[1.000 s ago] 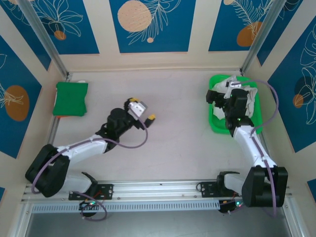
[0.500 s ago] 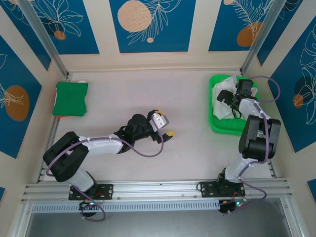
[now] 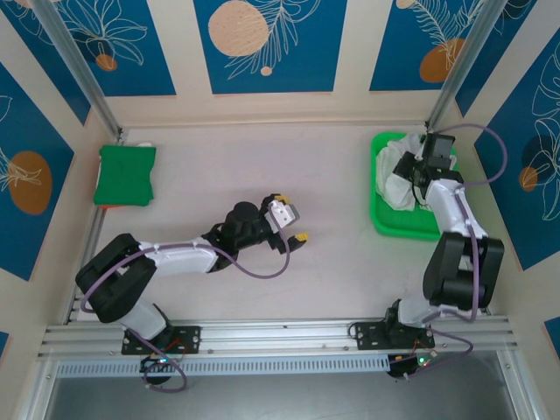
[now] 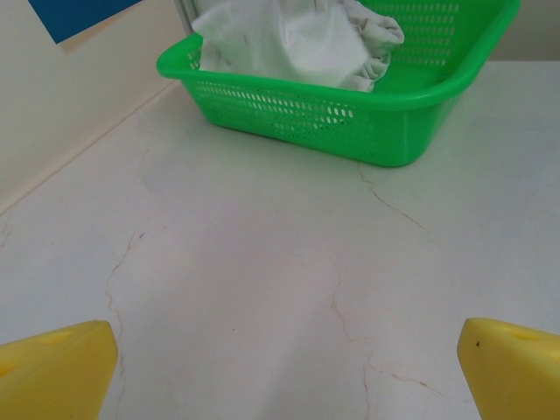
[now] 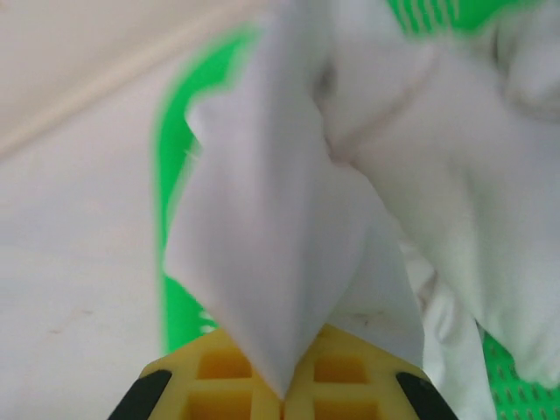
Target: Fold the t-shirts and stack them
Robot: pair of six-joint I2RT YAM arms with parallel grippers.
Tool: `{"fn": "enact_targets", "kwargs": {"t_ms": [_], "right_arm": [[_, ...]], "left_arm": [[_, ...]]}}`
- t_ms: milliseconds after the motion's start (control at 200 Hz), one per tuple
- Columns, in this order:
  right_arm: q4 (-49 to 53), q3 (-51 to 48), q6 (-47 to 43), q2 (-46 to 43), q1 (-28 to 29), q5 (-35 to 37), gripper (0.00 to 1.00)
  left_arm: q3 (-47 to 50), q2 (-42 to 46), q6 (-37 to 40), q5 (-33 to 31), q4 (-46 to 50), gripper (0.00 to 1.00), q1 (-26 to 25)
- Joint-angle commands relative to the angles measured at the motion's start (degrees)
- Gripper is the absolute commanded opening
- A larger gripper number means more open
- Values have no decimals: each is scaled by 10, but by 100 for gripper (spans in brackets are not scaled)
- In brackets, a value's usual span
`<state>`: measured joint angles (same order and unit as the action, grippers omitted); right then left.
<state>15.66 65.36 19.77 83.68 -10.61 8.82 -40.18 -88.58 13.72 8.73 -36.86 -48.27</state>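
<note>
One t-shirt is newly pinched by the right hand; left hand wide.

two grippers, one green basket

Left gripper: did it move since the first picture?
Yes. The left gripper slid right, away from the green cloth by the left wall and closer to the tray.
</note>
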Motion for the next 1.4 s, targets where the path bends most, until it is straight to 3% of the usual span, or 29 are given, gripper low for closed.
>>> {"fn": "enact_targets", "kwargs": {"t_ms": [0, 215, 605, 875, 1060, 1395], "right_arm": [[-37, 8, -20, -72, 16, -3, 0], [-23, 77, -72, -142, 61, -43, 0], [4, 251, -109, -134, 125, -101, 0], [57, 415, -137, -69, 178, -159, 0], [107, 543, -174, 3, 248, -199, 0], [141, 688, -186, 145, 348, -241, 0]], "left_arm": [[-4, 16, 17, -16, -20, 99, -5], [-2, 26, 30, -48, -33, 100, -4], [-3, 35, -3, -54, -49, 100, 1], [5, 50, -24, -53, -65, 100, 12], [19, 74, -38, -52, -71, 100, 28], [101, 231, -86, -61, 7, 100, 121]]}}
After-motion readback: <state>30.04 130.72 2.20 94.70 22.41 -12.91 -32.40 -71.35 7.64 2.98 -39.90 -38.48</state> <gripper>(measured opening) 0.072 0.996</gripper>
